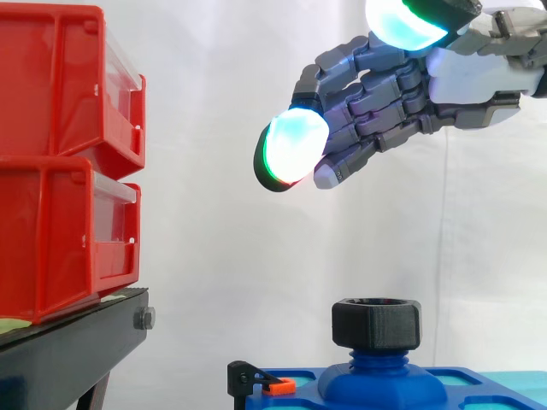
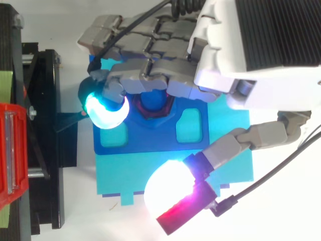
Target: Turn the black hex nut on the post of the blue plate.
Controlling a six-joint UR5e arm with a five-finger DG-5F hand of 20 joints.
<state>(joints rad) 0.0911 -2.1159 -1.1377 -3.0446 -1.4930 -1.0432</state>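
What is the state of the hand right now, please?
Hand: open, fingers loosely bent, holding nothing, above the black hex nut and clear of it.

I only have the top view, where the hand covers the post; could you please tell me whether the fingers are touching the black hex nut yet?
Observer: No. From the side, the hand hangs well above the black hex nut, with open air between them.
Operator: Thank you. Are the fingers closed on anything?
Observer: No. The fingers are loosely bent, pointing down and away from the arm, and hold nothing.
Operator: And where does the nut sit on the post?
Observer: Near the top. No post shows above it, and a short stretch of the blue post shows beneath it, above the blue plate.
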